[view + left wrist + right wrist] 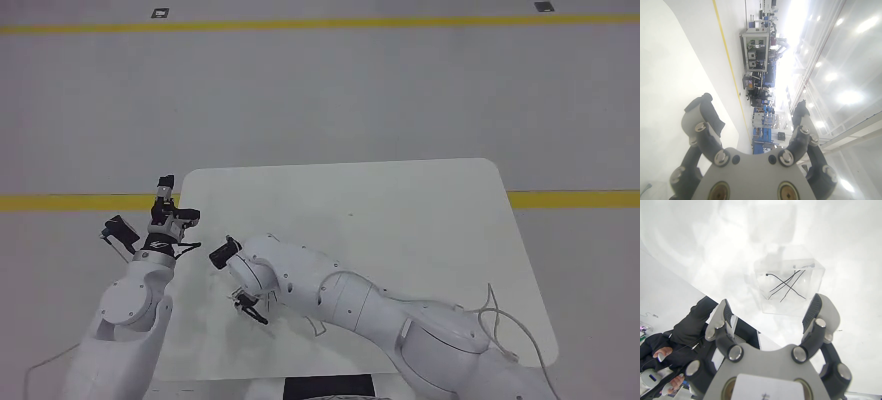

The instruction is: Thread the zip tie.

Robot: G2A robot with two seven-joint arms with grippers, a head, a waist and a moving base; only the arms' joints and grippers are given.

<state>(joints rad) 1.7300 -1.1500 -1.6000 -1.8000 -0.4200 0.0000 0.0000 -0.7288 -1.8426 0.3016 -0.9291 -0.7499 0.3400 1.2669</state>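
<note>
Black zip ties (786, 284) are laid crossed diagonally in a clear box (820, 275) near the table's (696, 247) front edge, their heads barely made out. The right gripper (770, 300) and left gripper (753, 100) are held with jaws apart.

Pale grey floor (300, 100) all round, crossed by one yellow line (300, 24) far off and a second (570, 199) level with the white, round-cornered table (420, 220). Beyond the floor, an open metal cabinet (755, 51) crowded with boxes and cables, then dark office chairs (755, 95) and blue shelving (762, 121). Overhead, bright ceiling lights (848, 96) between white beams (806, 83).
</note>
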